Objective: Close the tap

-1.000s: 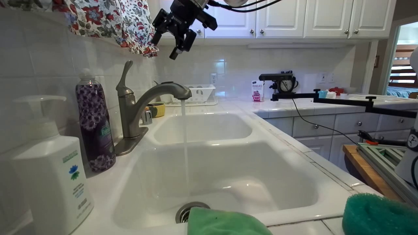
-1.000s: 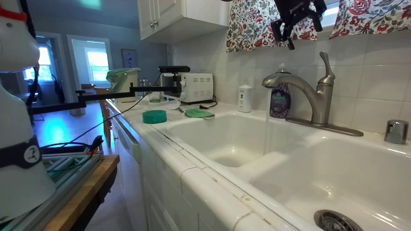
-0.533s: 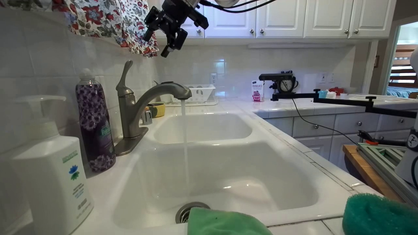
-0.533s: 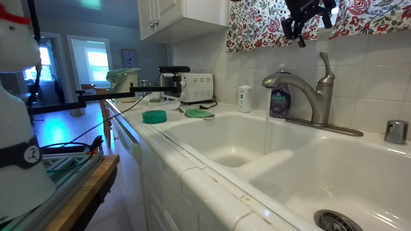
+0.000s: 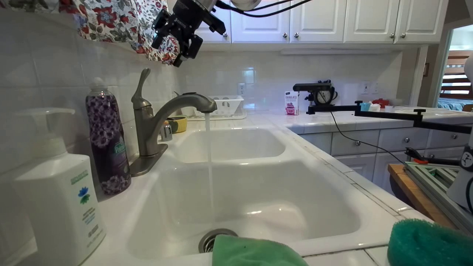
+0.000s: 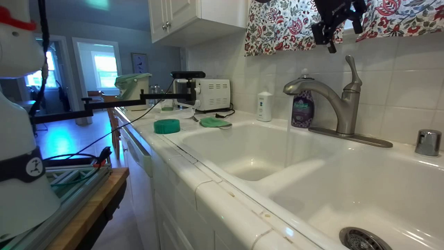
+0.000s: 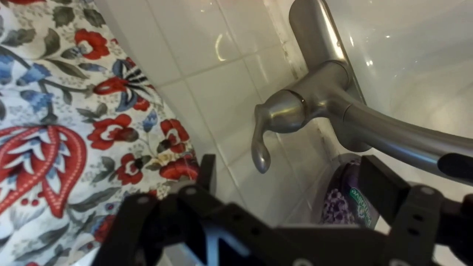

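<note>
The tap (image 5: 147, 125) is a brushed grey-metal faucet behind the sink, also seen in an exterior view (image 6: 348, 111) and in the wrist view (image 7: 321, 96). Its slim lever handle (image 5: 140, 87) stands upright on top, and water runs from the spout (image 5: 205, 103) into the sink. My gripper (image 5: 168, 53) is open and empty, above the tap near the curtain, apart from the lever. In an exterior view the gripper (image 6: 343, 40) is partly cut off by the top edge. In the wrist view the lever (image 7: 261, 153) shows ahead of the gap between the fingers (image 7: 288, 166).
A purple-patterned bottle (image 5: 109, 144) and a white pump soap dispenser (image 5: 61, 199) stand beside the tap along the tiled wall. A floral curtain (image 7: 92, 122) hangs close to the gripper. The double sink (image 5: 317, 192) lies in front. A green cloth (image 5: 255, 253) and green sponge (image 5: 428, 244) lie at its edge.
My gripper has moved sideways toward the wall and the tap's lever in the last half second. It stays open. The tap and the running water look the same.
</note>
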`<state>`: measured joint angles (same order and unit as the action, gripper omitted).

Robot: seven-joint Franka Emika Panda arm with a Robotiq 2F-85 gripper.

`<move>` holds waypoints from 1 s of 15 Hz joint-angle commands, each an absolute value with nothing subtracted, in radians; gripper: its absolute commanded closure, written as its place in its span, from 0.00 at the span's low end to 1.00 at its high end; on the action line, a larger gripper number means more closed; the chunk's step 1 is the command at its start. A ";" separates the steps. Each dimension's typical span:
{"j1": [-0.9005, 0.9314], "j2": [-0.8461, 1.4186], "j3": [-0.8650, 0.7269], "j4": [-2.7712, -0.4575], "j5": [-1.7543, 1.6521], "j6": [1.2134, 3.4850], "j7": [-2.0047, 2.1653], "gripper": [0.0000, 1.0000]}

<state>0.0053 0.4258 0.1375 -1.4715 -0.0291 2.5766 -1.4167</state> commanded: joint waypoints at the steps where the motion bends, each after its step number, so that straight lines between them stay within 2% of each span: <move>1: -0.006 0.490 0.161 -1.380 -0.034 2.548 -1.467 0.13; 4: -0.002 0.520 0.165 -1.351 -0.042 2.552 -1.466 0.32; 5: -0.001 0.527 0.166 -1.344 -0.042 2.554 -1.467 0.33; 6: -0.002 0.535 0.168 -1.337 -0.042 2.556 -1.469 0.41; 8: -0.002 0.548 0.170 -1.326 -0.043 2.561 -1.475 0.34; 14: 0.002 0.578 0.177 -1.300 -0.044 2.570 -1.495 0.43; 15: 0.003 0.582 0.179 -1.295 -0.044 2.574 -1.498 0.47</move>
<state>0.0075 0.5427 0.1641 -1.3518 -0.0298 2.5742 -1.4552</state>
